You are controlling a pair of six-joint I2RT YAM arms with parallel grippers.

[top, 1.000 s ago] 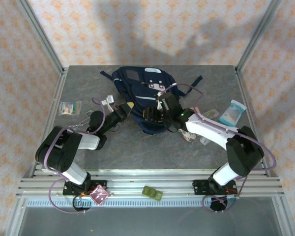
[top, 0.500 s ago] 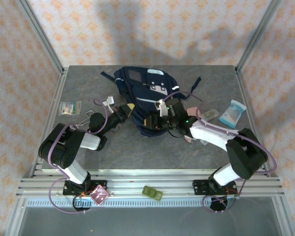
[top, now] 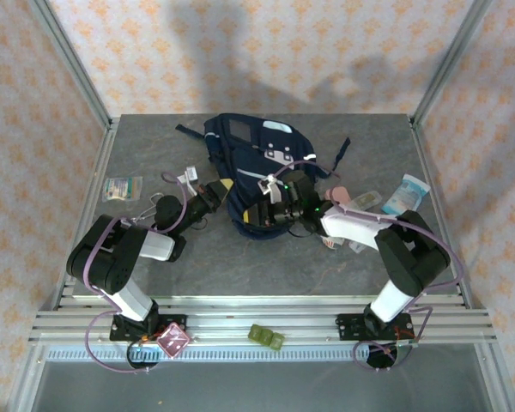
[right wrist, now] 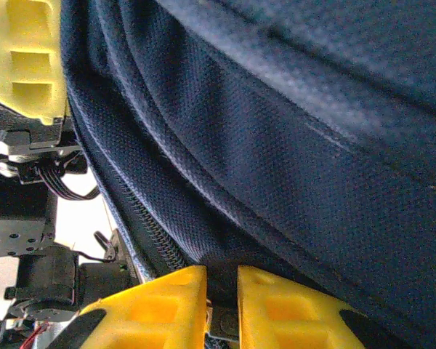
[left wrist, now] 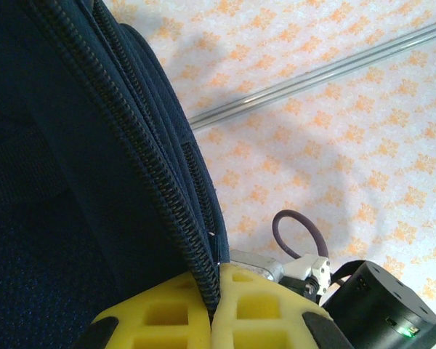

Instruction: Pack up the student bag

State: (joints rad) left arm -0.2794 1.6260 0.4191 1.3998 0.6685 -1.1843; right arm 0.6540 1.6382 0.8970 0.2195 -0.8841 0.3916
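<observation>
Top camera first: the student bag [top: 245, 159], a big navy-blue fabric backpack with a white diagonal stripe and a grey square patch, is lying around the middle of the grey table [top: 240, 266], a bit toward its far side. Its long axis runs far-to-near across the table. The grey-patch end points at the far edge and the zippered end points back toward the arm bases. The left gripper [top: 216, 192] is at the bag's left near edge. The right gripper [top: 273, 210] is tucked against the near end, right of the left one.

Left wrist cam: the yellow foam fingers [left wrist: 265, 313] are squeezed together with basically no gap. The bag's zipper edge [left wrist: 167, 189] runs straight down between them, so it's got a firm pinch on the bag. The rest of the bag fills the left side above the pads.

Right wrist cam: these yellow fingers [right wrist: 160, 305] are down to a narrow slit. A fold of the bag's navy fabric [right wrist: 312, 145] drops right into it, so that looks like a pinch on the bag edge too. The bag bulges up and over the pads.
</observation>
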